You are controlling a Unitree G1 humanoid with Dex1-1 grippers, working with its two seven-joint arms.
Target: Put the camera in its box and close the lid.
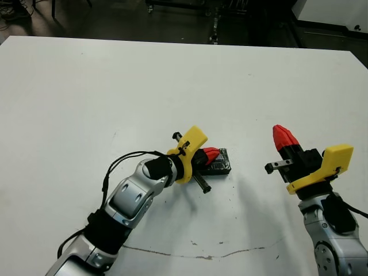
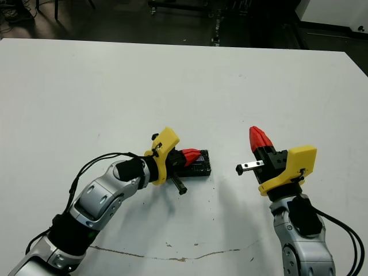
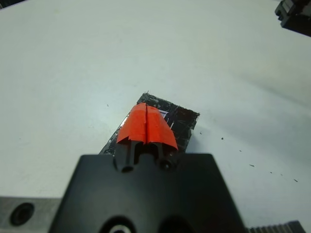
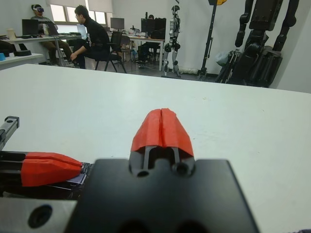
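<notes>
One white bench fills most of the frame. On it, at centre, lies one glossy black box; no second box-like object shows. Two robot arms enter from the bottom edge, one at lower left, one at lower right. Each carries one gripper, so two in all: the left gripper and the right gripper. Each has two red-tipped fingers, four altogether. In the right wrist view, two seated people show at upper left.
</notes>
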